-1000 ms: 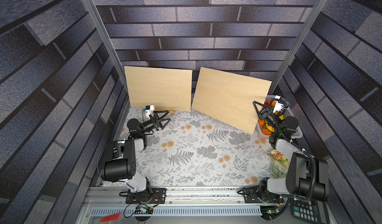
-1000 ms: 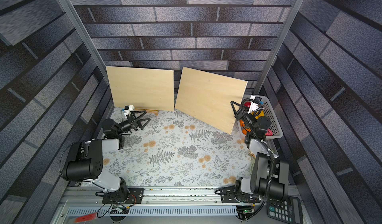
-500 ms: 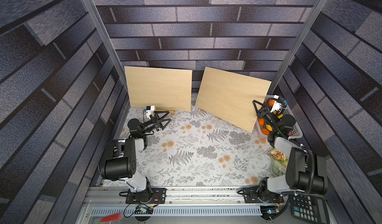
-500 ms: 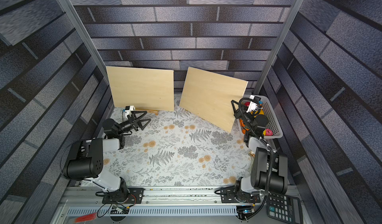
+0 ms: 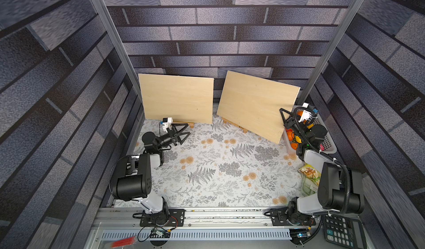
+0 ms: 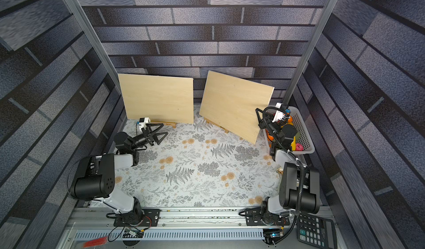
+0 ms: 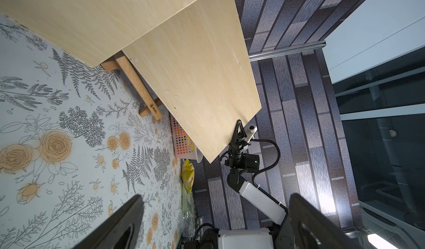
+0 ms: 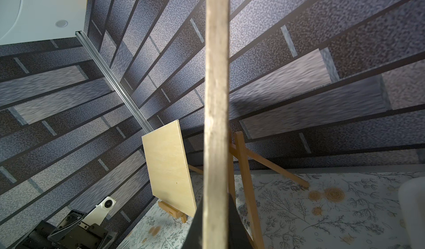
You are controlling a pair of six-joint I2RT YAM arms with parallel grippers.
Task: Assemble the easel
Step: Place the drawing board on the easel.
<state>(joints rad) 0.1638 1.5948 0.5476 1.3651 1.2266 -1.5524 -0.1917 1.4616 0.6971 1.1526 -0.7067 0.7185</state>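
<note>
Right gripper (image 5: 284, 115) is clenched on the right edge of the right board (image 5: 255, 107), which has swung slightly toward the far wall in the last second. It is still skewed over its easel (image 5: 232, 124), so seating looks unfinished. Farther left, the left gripper (image 5: 187, 129) gapes empty near the left board (image 5: 177, 98). A basket (image 5: 327, 144) crowds the right arm.

Leaning board (image 7: 195, 75) on wooden easel (image 7: 138, 87), right gripper (image 7: 239, 124) clamping its edge

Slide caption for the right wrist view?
Right gripper shut on a wooden board seen edge-on, easel legs behind it, second board standing beyond.
</note>
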